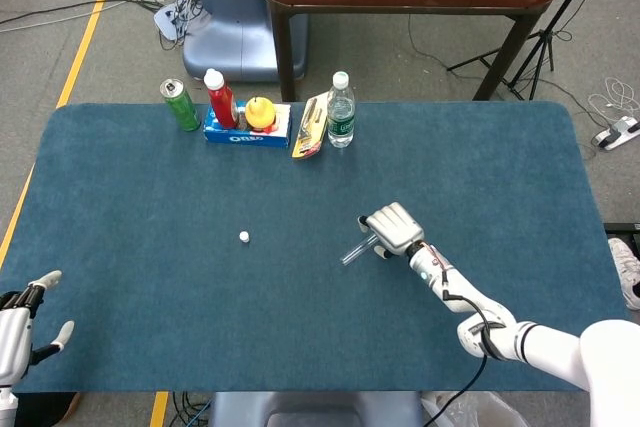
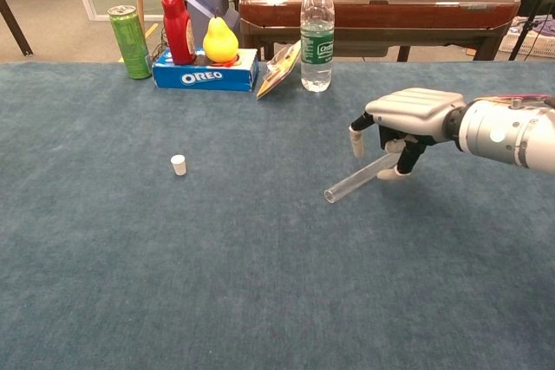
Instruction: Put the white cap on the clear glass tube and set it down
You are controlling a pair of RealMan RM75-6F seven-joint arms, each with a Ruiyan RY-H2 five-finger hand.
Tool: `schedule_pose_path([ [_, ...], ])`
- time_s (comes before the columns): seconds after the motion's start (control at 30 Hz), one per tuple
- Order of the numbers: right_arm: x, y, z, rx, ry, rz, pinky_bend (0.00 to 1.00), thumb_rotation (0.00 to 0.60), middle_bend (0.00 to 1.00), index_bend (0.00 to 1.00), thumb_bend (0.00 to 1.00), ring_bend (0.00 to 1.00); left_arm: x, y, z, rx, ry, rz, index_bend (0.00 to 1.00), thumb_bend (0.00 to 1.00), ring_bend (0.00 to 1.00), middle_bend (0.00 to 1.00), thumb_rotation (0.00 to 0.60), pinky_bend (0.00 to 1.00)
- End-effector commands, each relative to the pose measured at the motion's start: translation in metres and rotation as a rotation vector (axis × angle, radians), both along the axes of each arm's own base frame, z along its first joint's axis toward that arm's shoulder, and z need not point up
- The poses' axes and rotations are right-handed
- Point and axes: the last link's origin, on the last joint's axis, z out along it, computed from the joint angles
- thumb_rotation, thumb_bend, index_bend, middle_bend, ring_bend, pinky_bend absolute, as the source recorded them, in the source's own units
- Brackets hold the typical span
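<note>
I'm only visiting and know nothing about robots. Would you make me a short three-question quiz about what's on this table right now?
1. True or false: the white cap is already on the clear glass tube.
2. Which hand is over the tube: A) left hand, B) right hand?
3. Fill in: the yellow pear sits on the ____ box.

Key: 1 false; 2 B; 3 Oreo.

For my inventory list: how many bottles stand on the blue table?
2: red sauce bottle beside the green can, water bottle right of the Oreo box. None seems hidden.
</note>
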Motion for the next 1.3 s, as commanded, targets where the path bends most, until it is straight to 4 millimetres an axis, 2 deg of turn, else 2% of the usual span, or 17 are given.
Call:
schedule_pose_path([
  [0.03, 0.0, -0.001, -0.004, 0.007, 0.006, -0.003, 1.0, 0.6, 0.99, 0.41, 0.28, 1.0, -0.001, 0.0, 0.0, 0.0, 0.0, 0.002, 0.2, 0.25, 0.36, 0.28, 0.6, 0.24],
  [0.47, -0.003, -0.003, -0.01, 0.018, 0.021, -0.016, 1.0, 0.6, 0.99, 0.42, 0.32, 1.0, -0.002, 0.0, -0.001, -0.004, -0.01, 0.005, 0.2, 0.25, 0.36, 0.28, 0.6, 0.23],
  [0.67, -0.003, -0.004, -0.011, 0.018, 0.022, -0.017, 1.0, 0.6, 0.99, 0.45, 0.35, 1.0, -0.002, 0.0, -0.001, -0.002, -0.009, 0.005, 0.2, 0.25, 0.36, 0.28, 0.6, 0.23],
  [1.3, -0.003, -0.005, -0.017, 0.021, 0.034, -0.024, 1.0, 0.6, 1.0, 0.53, 0.36, 1.0, -0.006, -0.001, 0.0, 0.003, -0.013, 0.013, 0.2, 0.25, 0.36, 0.28, 0.6, 0.23],
])
